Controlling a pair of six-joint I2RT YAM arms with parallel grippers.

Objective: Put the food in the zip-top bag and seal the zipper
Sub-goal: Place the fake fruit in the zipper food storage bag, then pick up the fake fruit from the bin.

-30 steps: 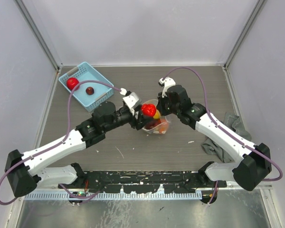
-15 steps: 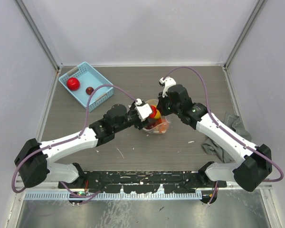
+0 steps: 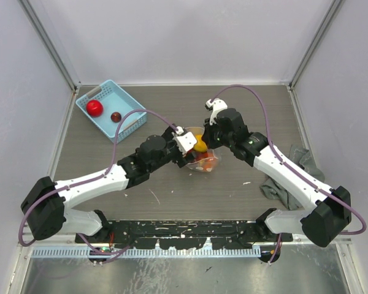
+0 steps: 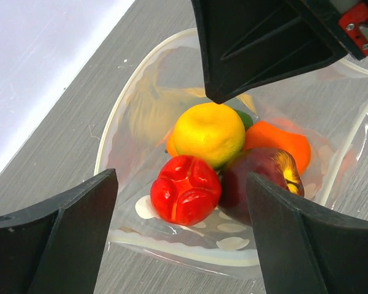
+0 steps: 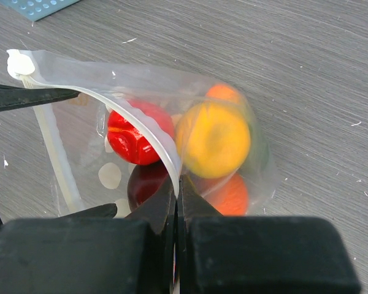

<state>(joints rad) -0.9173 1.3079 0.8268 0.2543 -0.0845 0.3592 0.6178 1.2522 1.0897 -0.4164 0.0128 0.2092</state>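
Note:
The zip-top bag (image 3: 207,163) stands open at the table's middle, its rim (image 4: 110,131) spread wide. Inside lie a red fruit (image 4: 185,188), a yellow one (image 4: 208,133), a dark red one (image 4: 262,179), an orange one (image 4: 281,142) and a bit of green (image 4: 246,118). My left gripper (image 4: 181,184) is open and empty just above the bag's mouth, the red fruit below it. My right gripper (image 5: 176,184) is shut on the zipper (image 5: 141,119), holding the mouth edge up. Two more fruits, red (image 3: 94,108) and dark red (image 3: 116,116), lie in the basket.
A light-blue lattice basket (image 3: 129,98) stands at the far left. A grey cloth (image 3: 271,187) lies at the right under my right arm. Both arms meet over the bag, cables looping above them.
My left gripper carried the red fruit down over the bag's mouth, opened and let it drop in. My right gripper kept its hold on the bag's edge.

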